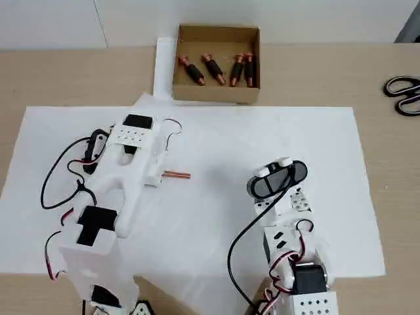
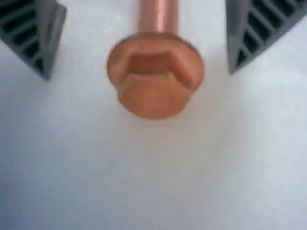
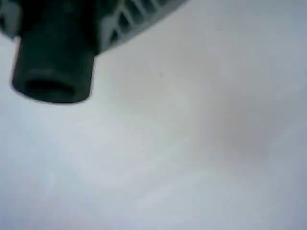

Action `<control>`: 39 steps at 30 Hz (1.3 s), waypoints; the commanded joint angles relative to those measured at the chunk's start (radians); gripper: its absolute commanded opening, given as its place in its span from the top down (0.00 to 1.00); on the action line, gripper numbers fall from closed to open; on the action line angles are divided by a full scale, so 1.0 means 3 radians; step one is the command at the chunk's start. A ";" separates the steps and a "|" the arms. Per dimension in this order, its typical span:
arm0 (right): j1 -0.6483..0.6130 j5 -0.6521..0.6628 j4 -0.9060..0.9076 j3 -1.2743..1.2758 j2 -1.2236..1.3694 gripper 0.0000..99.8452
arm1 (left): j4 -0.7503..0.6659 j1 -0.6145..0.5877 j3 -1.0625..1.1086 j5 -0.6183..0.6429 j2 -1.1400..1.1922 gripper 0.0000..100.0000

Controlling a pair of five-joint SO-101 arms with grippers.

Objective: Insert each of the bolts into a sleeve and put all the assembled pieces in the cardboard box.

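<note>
Listing first the loose bolt (image 1: 177, 174), we record one copper-coloured piece lying flat on the white sheet (image 1: 262, 131) that covers the middle of the table (image 1: 65, 72). In the high view its long axis runs across the sheet from the left arm's side toward the right arm's side. The flanged head is nearest the left arm and the shank points away from it. The left tool (image 2: 144, 69) is spread wide and low over the sheet. Its two dark ribbed fingers (image 2: 38, 33) stand one on each side of the bolt head, both apart from it. The right tool (image 1: 277, 178) sits well apart from the bolt, nearer the front edge of the sheet, and grips a black sleeve (image 3: 53, 67). The sleeve is clear of the sheet, with its hollow end turned toward the wrist camera. The cardboard box (image 1: 216, 96) stands at the far side of the table, just past the sheet's edge. It contains four assembled pieces (image 1: 192, 71), side by side, with their long axes running roughly near to far. A pair of scissors (image 1: 403, 94) lies on the bare table at the far right.
</note>
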 commanded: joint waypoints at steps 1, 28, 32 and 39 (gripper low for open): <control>0.0018 0.0010 0.0008 0.0020 -0.0049 1.00 | 0.0082 0.0097 0.0033 0.0020 -0.0031 0.83; 0.0023 0.0010 0.0008 0.0020 -0.0054 1.00 | 0.0302 0.0077 -0.0371 0.0327 -0.0020 0.86; 0.0023 0.0010 0.0008 0.0020 -0.0054 1.00 | 0.0363 0.0066 -0.0371 0.0317 -0.0005 0.86; 0.0023 0.0010 0.0008 0.0020 -0.0054 1.00 | 0.0394 0.0072 -0.0376 0.0184 -0.0005 0.86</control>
